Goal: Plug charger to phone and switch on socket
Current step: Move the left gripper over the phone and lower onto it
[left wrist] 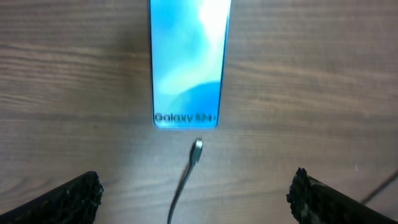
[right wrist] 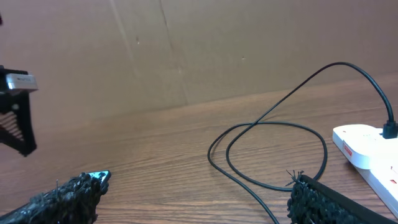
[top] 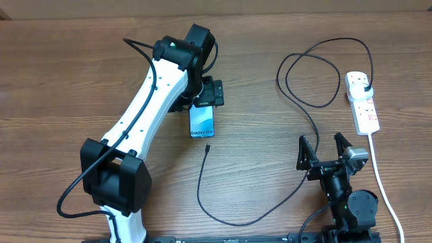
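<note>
Overhead: left tool (top: 204, 96) above phone (top: 202, 122), mid-worktop (top: 61, 81); right tool (top: 325, 150) near front edge, spread wide, empty.

Left wrist: left tool wide open, holding nothing; charger connector (left wrist: 197, 147) just short of phone's lettered end, unplugged. We'd pinch close behind tip, align with port, push straight. Phone black-edged, pale blue screen.

Right wrist: power strip (right wrist: 367, 146) toward right edge, plug (right wrist: 390, 129) in it.
</note>
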